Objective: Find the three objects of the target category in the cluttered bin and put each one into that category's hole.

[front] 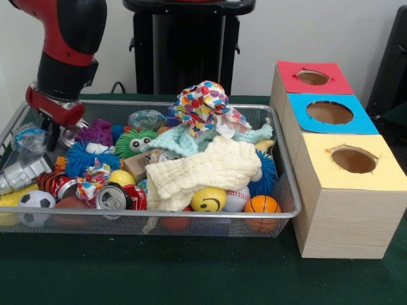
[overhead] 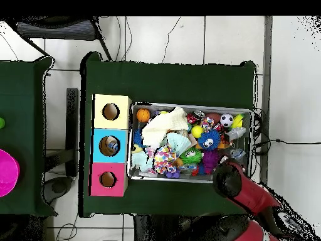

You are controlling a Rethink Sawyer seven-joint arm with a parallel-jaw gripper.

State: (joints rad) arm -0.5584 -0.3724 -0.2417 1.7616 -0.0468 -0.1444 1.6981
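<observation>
Plastic bottles: one see-through crinkly bottle [front: 30, 138] is in the far corner of the bin on the picture's left in the front view, at the arm's lower end; a second clear bottle [front: 147, 119] lies against the far wall near the middle, behind a green googly-eyed ball [front: 135, 143]; inside the blue hole the overhead view shows a glinting item [overhead: 113, 147], too small to identify. The bin [front: 289, 190], a silver mesh basket, stands on the green table [front: 191, 273], just beside the wooden box [front: 343, 222]; the blue-surround hole [front: 329, 112] is the middle of three, between the red-surround hole [front: 312, 77] on the far side and the yellow-surround hole [front: 353, 159] nearest the camera. Clutter: a cream cloth [front: 203, 171] covers the centre, with a pale teal cloth [front: 184, 140] and a multicoloured patterned cloth [front: 203, 101] heaped behind it; a drink can [front: 117, 197] lies open end toward the camera, just beside a second can [front: 56, 185]; a yellow smiley ball [front: 208, 199], a baseball [front: 237, 199], a small basketball [front: 262, 204] and a soccer ball [front: 35, 200] rest along the near wall; blue spiky ball [front: 82, 159] near the left. The gripper [front: 56, 135], below the red and black arm [front: 67, 57], hangs over the bin's far left corner; whether its fingers are apart or together cannot be told.
</observation>
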